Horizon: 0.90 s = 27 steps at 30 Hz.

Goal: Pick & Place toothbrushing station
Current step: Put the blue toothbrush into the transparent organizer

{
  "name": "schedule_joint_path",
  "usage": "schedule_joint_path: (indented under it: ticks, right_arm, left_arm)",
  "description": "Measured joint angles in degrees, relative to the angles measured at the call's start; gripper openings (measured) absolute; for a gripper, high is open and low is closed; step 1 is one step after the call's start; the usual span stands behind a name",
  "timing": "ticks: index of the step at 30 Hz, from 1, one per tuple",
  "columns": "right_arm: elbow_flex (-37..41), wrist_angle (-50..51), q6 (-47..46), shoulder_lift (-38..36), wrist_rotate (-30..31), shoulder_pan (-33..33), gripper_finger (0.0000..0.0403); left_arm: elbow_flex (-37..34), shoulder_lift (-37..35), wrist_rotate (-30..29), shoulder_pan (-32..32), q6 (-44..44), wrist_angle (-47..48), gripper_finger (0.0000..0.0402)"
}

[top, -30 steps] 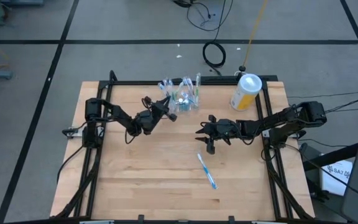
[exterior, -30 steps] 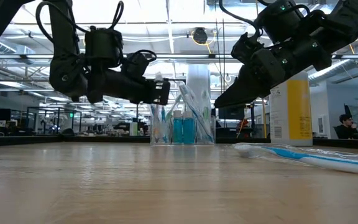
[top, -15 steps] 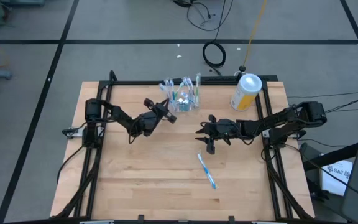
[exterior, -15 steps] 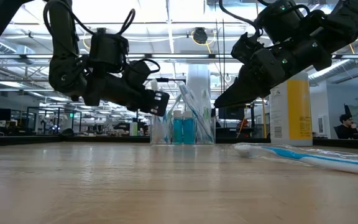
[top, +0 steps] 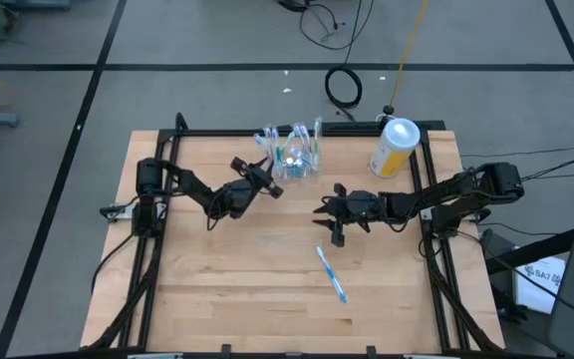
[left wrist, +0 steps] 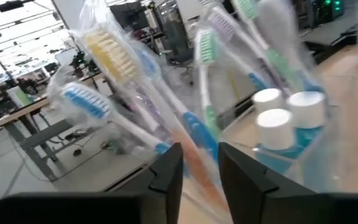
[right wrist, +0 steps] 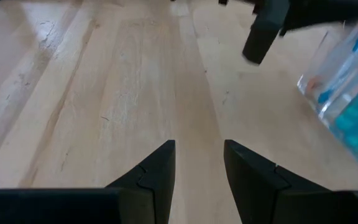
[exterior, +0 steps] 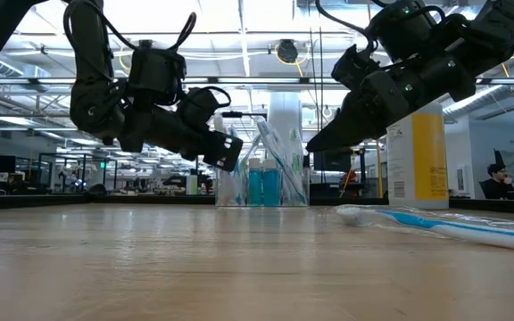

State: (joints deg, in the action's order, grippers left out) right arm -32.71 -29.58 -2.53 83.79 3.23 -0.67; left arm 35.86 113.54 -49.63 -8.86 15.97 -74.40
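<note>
Left gripper (top: pixel 264 181) just left of toothbrushing station (top: pixel 297 158), fingers narrowly parted, empty; right gripper (top: pixel 329 221) apart, empty, above table (top: pixel 227 279).

Left wrist view: small clear plastic toothbrush holder (left wrist: pixel 272 124) is motion-blurred; brush heads run off the frame edges, base not visible. Right wrist view: same holder cut off at frame edge, only a corner showing. Low view: left gripper (exterior: pixel 226 147) overlaps the holder's side, contact can't be judged. Blue-and-white toothbrush lying on the table (exterior: pixel 444 225) is clipped by frame edge. High view: holder contents too small to count.
</note>
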Motion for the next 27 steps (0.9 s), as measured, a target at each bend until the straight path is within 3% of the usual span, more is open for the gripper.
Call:
schedule_joint_path:
  ticks: [3,6,9,13,19,27]
  right_arm:
    - [0.0,-0.3,1.3,0.0,0.3,0.0,0.0128]
    - [0.0,-0.5,-2.8,0.0,1.6,0.0,0.0128]
    - [0.0,-0.6,-5.2,0.0,1.7,0.0,0.0128]
    - [0.0,-1.0,-6.1,0.0,1.5,0.0,0.0128]
    - [0.0,-1.1,-8.8,0.0,1.5,0.0,0.0128]
    - [0.0,-0.9,-9.5,0.0,1.2,0.1,0.0128]
  left_arm:
    - [0.0,0.0,-0.4,1.2,0.0,0.2,0.0125]
    - [0.0,-1.4,-4.7,2.7,-0.2,2.5,0.0143]
    - [0.0,-5.1,-8.4,4.2,-1.0,9.7,0.0156]
    - [0.0,-12.2,-7.6,5.1,-10.1,22.1,0.0166]
    - [0.0,-25.0,10.8,5.3,-21.0,40.9,0.0168]
    - [0.0,-36.0,32.4,5.3,-16.3,43.2,0.0168]
